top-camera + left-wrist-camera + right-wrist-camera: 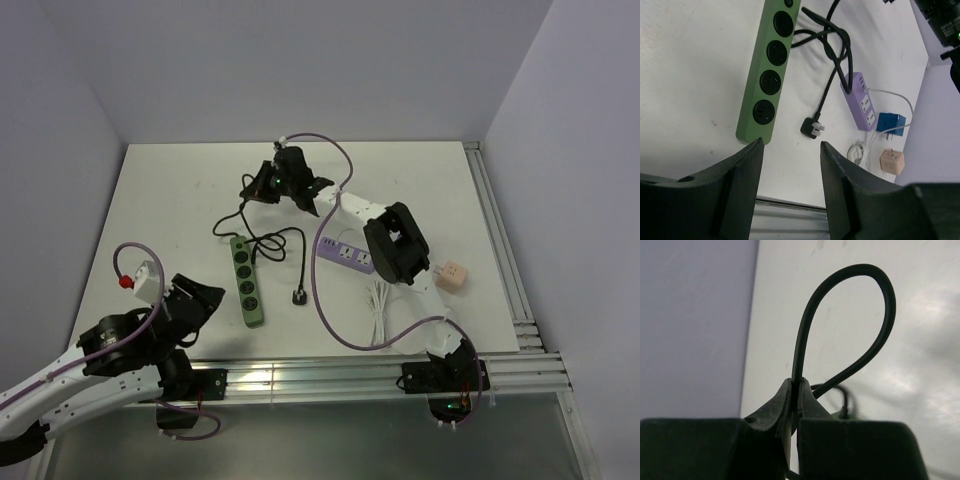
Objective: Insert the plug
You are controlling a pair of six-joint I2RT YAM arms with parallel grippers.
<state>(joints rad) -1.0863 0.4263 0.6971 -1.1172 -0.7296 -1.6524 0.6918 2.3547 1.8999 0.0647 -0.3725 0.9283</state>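
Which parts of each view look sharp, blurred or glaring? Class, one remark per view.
Top external: soft, even light, with glare on the metal rail. Left wrist: the green power strip is sharp, while the left gripper looms dark and soft. Right wrist: the black cable loop pinched in the right gripper is sharp; the table behind blurs, with a bright patch.

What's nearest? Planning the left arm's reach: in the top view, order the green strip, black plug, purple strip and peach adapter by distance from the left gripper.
1. The green strip, just right of the left gripper.
2. The black plug, farther right.
3. The purple strip, mid-table.
4. The peach adapter, far right.
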